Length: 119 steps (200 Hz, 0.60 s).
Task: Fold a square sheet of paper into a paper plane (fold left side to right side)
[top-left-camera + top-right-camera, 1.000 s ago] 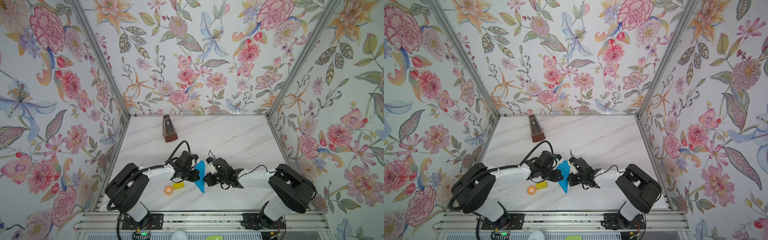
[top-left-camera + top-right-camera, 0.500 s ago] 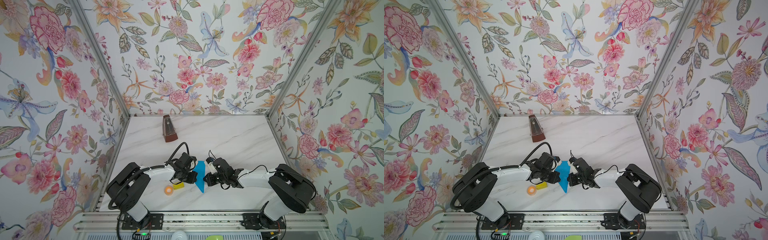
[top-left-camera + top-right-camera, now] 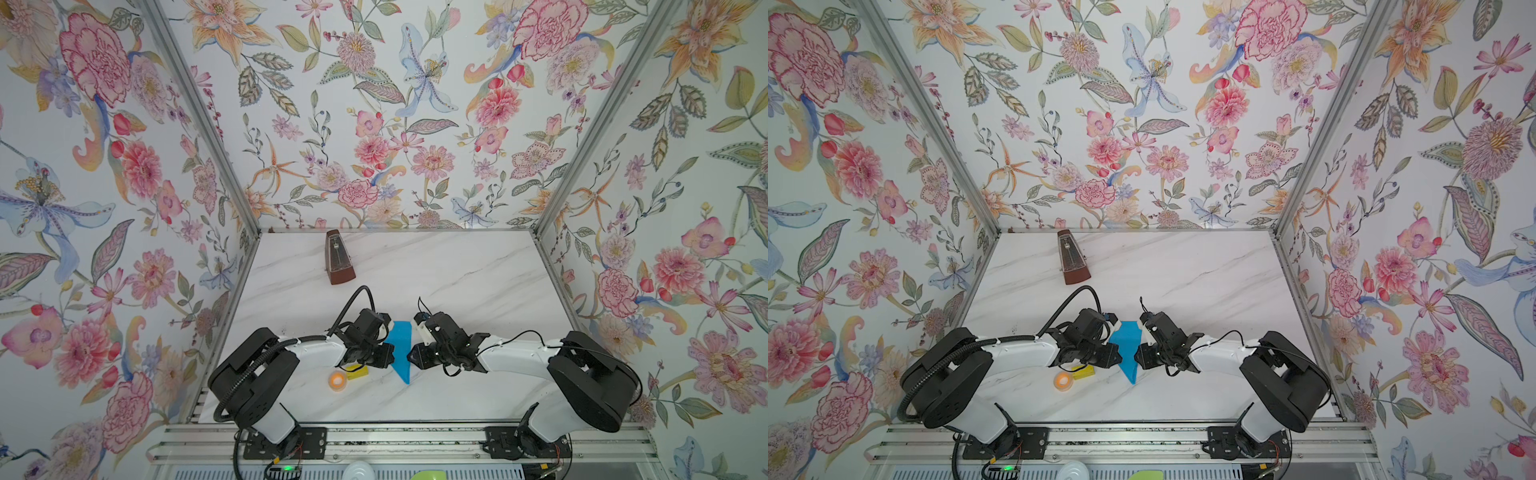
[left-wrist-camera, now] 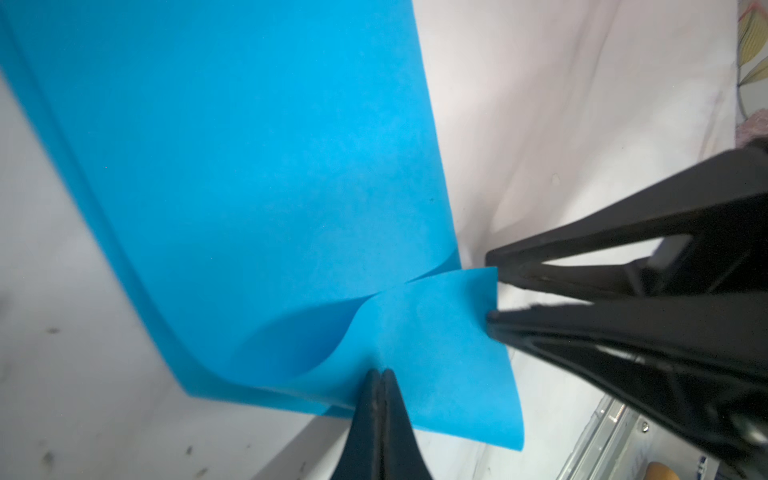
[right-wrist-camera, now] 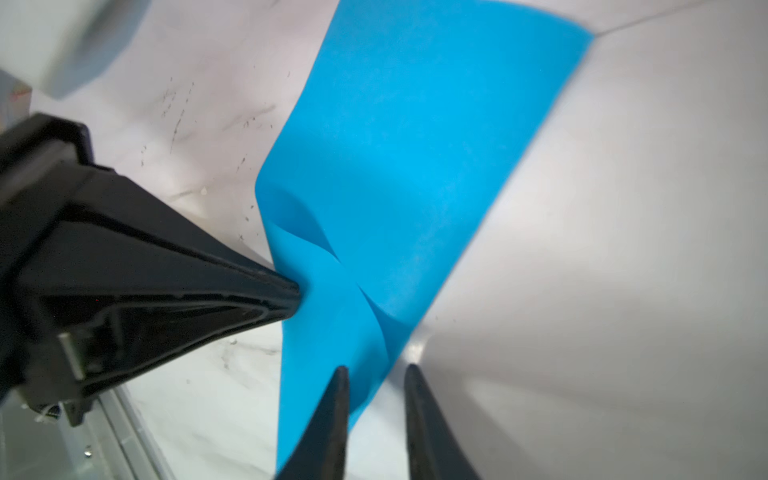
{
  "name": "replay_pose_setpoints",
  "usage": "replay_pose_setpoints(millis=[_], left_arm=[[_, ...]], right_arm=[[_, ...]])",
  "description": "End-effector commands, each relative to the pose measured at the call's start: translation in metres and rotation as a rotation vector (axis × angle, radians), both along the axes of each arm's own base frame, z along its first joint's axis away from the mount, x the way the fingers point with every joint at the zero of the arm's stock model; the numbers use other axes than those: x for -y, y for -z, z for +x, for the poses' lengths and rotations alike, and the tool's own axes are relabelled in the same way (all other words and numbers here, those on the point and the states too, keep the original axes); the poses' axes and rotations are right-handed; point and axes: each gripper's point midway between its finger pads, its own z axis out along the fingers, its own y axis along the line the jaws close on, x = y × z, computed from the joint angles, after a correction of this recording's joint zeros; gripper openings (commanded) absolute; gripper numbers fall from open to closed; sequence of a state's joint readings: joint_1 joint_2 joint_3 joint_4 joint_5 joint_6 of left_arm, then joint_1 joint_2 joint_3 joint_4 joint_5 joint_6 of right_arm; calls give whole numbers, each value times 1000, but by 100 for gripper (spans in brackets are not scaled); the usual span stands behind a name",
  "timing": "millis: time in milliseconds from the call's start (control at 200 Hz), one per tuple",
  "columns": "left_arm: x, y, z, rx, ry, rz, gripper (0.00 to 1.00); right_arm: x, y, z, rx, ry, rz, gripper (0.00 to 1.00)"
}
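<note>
The square sheet of paper, folded into a narrow bright blue pointed shape, is the paper plane (image 3: 400, 347) (image 3: 1127, 347). It lies between both grippers near the table's front, point toward the front edge. My left gripper (image 4: 381, 372) (image 3: 386, 355) is shut on one side edge of the paper (image 4: 270, 166), which curls up at the pinch. My right gripper (image 5: 374, 370) (image 3: 412, 356) is open at the opposite edge. Its jaws stand a little apart, and the paper's edge (image 5: 415, 145) reaches into the gap unclamped.
A brown metronome (image 3: 340, 259) stands toward the back left. A small yellow block (image 3: 357, 372) and an orange tape roll (image 3: 337, 380) lie just in front of my left gripper. The metal rail (image 3: 395, 432) runs along the table's front edge.
My right gripper has opened and let go of the paper's edge. The left gripper stays shut on its side. The paper has hardly shifted.
</note>
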State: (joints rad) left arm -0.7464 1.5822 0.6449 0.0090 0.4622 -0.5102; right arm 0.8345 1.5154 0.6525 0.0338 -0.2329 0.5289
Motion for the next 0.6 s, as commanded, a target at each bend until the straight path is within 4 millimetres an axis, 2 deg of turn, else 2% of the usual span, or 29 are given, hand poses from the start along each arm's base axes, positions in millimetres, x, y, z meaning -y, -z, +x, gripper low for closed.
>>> replay_pose_setpoints(millis=[0, 130, 270, 410, 590], left_arm=[[-20, 28, -16, -92, -120, 53, 0], [-17, 27, -15, -88, -195, 20, 0], [-9, 26, -16, -84, -229, 8, 0], [-6, 30, -17, -93, -263, -2, 0], [-5, 34, -19, -106, -280, -14, 0]], right_arm=[[1, -29, 7, 11, 93, 17, 36], [2, -44, 6, -29, 212, 31, 36], [-19, -51, -9, -136, 273, 107, 23], [-42, -50, -21, -212, 278, 162, 15], [-34, -33, -19, -201, 331, 98, 18]])
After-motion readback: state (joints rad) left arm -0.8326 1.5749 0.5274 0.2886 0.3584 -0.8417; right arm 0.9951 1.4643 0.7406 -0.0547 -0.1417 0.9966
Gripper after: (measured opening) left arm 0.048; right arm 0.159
